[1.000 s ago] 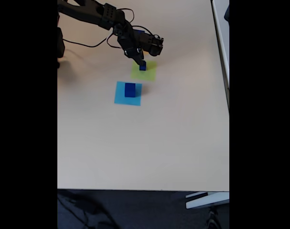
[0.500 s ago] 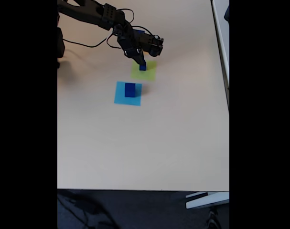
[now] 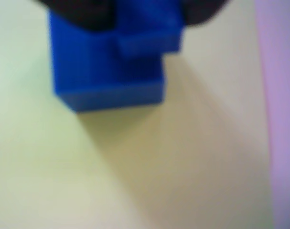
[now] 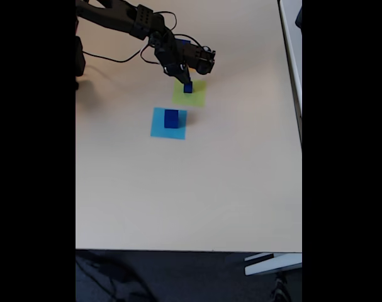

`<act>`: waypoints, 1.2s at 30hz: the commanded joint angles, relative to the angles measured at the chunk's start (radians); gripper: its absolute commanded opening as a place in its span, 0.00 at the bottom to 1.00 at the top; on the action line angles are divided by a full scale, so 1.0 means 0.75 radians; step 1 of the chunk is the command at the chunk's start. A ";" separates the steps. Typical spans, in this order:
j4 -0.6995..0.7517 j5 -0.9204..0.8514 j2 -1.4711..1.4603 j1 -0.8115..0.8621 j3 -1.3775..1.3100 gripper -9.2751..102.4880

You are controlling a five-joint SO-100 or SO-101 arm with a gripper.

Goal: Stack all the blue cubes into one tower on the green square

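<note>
while the jaws grip a small cube [image 4: 188, 87] over the green square [image 4: 195, 95] (wrist view blurred), the bigger cube [image 4: 171, 117] sits on the light-blue square [image 4: 159, 128], just below-left in the fixed view.

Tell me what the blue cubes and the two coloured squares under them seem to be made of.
Blue cubes: probably hard plastic or painted wood; crisp edges, even colour, blurred up close. Green square and light-blue square: likely thin matte paper; they lie flat without visible thickness.
</note>
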 commanded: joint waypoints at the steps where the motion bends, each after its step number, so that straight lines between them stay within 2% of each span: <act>1: -0.025 0.000 0.045 0.006 -0.004 0.08; 9: 0.082 -0.055 0.180 0.016 -0.031 0.08; 17: 0.376 -0.121 0.260 0.033 -0.309 0.08; 32: 0.560 0.370 0.010 -0.243 -0.722 0.08; 36: 0.554 0.475 -0.053 -0.301 -0.749 0.08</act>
